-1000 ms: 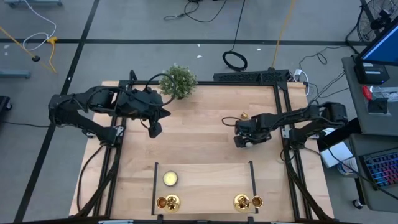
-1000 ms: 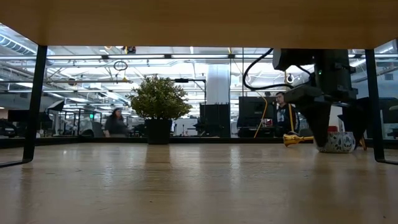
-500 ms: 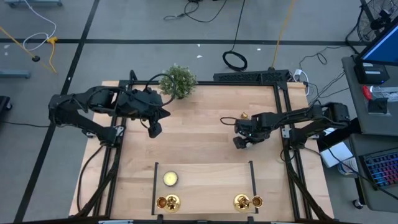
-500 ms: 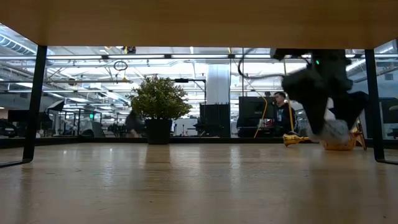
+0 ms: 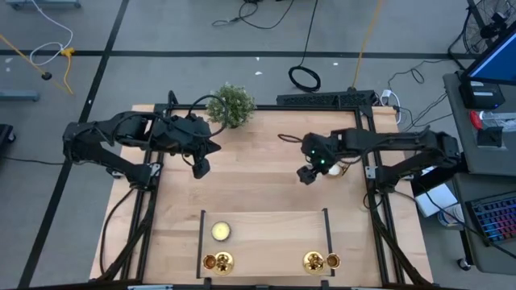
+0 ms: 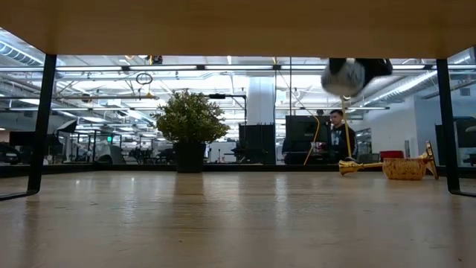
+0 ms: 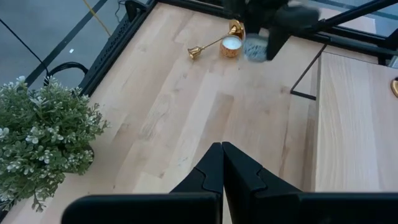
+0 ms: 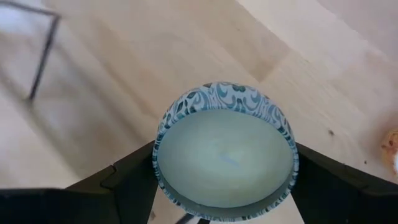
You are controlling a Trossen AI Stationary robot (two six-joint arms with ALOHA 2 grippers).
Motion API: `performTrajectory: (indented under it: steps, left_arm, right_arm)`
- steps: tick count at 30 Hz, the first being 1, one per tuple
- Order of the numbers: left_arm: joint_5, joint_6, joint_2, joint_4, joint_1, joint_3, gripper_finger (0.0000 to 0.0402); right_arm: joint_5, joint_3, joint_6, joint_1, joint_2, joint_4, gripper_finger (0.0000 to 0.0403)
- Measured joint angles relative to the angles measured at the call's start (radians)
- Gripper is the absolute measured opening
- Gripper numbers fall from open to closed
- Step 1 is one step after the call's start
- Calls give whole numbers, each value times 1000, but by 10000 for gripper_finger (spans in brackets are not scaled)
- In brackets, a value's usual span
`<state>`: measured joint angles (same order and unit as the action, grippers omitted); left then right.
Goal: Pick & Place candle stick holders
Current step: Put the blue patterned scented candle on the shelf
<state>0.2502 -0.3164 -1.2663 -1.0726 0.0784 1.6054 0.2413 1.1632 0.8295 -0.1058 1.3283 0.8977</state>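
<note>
My right gripper (image 5: 309,171) holds a round blue-and-white patterned candle tin (image 8: 225,158), held high above the table's right half; it also shows in the low view (image 6: 343,75). A slim gold candlestick holder (image 7: 210,45) lies on its side on the table beside a gold cup candle (image 7: 231,45); both show in the low view, the holder (image 6: 355,167) and the cup (image 6: 405,168). Gold holders (image 5: 218,262) (image 5: 313,260) stand on the raised board at the near edge. My left gripper (image 5: 200,167) is shut and empty, near the plant. My right gripper pinches the tin's round side wall (image 8: 163,163) between its two fingers (image 8: 127,180), one on each opposite side. The fingers come from above, pointing down. The tin is lifted clear of the table, tilted, with its waxy top facing up.
A bushy green potted plant (image 5: 230,105) stands at the far edge, left of centre. A raised wooden board (image 5: 266,229) on a black frame spans the near middle, with a round gold tin candle (image 5: 220,232) on it. Bare wood lies between the arms.
My right gripper has risen from the table top with the blue-and-white tin, lifting it clear and away from the gold cup and lying holder, and has gone a little toward the table's left edge. The gold pieces stay where they were.
</note>
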Motion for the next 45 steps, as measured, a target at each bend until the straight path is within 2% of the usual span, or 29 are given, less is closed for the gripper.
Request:
performTrajectory:
  steps: [6, 11, 20, 30, 38, 45]
  left_arm:
    - [-3, -11, 0, 0, 21, 0, 3]
    - [10, -20, 0, 0, 35, 0, 3]
    - [12, -34, 0, 2, 40, 0, 3]
    - [13, -60, 0, 4, 49, 0, 3]
    - [39, -76, -3, 4, 80, 0, 3]
    - [48, -82, -3, 4, 88, 0, 3]
  right_arm:
    - [26, 168, -86, 53, 0, 139, 296]
    - [26, 241, -185, 139, 0, 194, 296]
    - [50, 243, -338, 305, 31, 184, 297]
    - [52, 243, -370, 421, 80, 134, 297]
    - [50, 242, -322, 455, 79, 108, 297]
    - [50, 242, -346, 462, 102, 96, 297]
